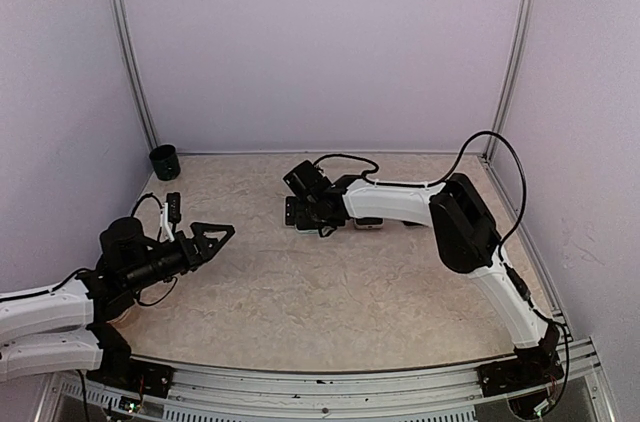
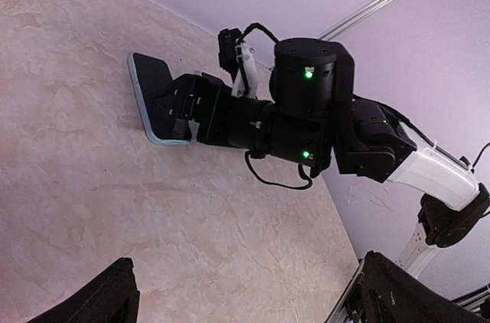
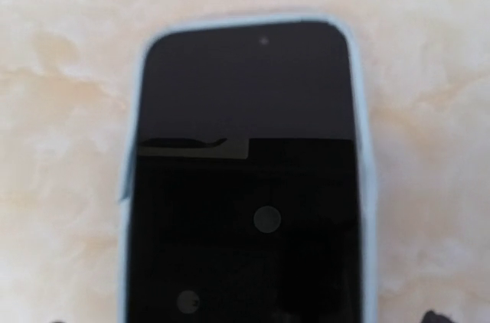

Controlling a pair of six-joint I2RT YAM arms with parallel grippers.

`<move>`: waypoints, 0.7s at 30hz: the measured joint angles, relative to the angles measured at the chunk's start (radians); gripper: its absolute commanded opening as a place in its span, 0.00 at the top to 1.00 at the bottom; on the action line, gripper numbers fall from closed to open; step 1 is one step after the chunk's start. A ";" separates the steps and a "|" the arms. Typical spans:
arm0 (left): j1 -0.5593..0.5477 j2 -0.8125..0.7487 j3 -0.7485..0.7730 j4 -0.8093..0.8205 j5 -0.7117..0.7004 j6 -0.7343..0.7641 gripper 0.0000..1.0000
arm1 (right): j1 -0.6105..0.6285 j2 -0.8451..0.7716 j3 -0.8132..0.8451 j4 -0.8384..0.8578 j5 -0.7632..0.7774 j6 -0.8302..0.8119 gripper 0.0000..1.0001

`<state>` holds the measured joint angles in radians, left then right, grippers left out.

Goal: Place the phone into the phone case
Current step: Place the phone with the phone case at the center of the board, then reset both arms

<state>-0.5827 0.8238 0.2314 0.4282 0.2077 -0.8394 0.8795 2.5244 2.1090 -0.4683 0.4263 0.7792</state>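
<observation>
Hovering above the phone point(image 3: 245, 185), the right gripper point(image 2: 181, 106) is spread wide.
The phone lies flat, screen up, seated in its pale blue case point(image 3: 366, 147) on the worktop point(image 3: 429, 70), directly under the right gripper, whose jaws stand wider than the phone and hold nothing. Its long axis runs along the gripper's reach, top end pointing away from the wrist. The left gripper point(image 1: 222, 236), well left of the phone, gapes fully, empty.

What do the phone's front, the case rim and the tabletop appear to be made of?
Phone: glossy black glass, apparently; it mirrors sharp-edged reflections. Case: pale blue, matte, likely soft plastic or silicone; rounded rim without glare. Table: beige marbled surface, probably a printed laminate rather than stone; cannot confirm.
</observation>
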 measured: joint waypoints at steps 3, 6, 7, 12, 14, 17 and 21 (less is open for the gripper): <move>0.002 0.000 0.015 -0.040 -0.016 0.012 0.01 | 0.004 -0.075 -0.074 0.028 -0.004 -0.038 0.01; 0.005 0.000 0.050 -0.097 -0.047 0.031 0.01 | 0.009 -0.221 -0.219 0.098 -0.022 -0.103 0.00; 0.006 0.000 0.066 -0.117 -0.061 0.038 0.01 | 0.011 -0.286 -0.278 0.122 -0.025 -0.129 0.01; 0.008 -0.003 0.142 -0.225 -0.142 0.059 0.01 | 0.022 -0.627 -0.603 0.290 -0.003 -0.258 0.01; 0.008 -0.002 0.175 -0.277 -0.186 0.066 0.01 | 0.023 -0.766 -0.757 0.360 0.017 -0.310 0.01; 0.008 0.007 0.230 -0.356 -0.257 0.087 0.01 | 0.022 -0.929 -0.940 0.424 0.024 -0.371 0.00; 0.008 0.032 0.282 -0.433 -0.341 0.121 0.01 | 0.016 -1.119 -1.126 0.465 0.023 -0.427 0.00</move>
<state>-0.5747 0.8558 0.5129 -0.0051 -0.1333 -0.7181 0.8959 1.4055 0.9829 -0.0036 0.4496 0.3519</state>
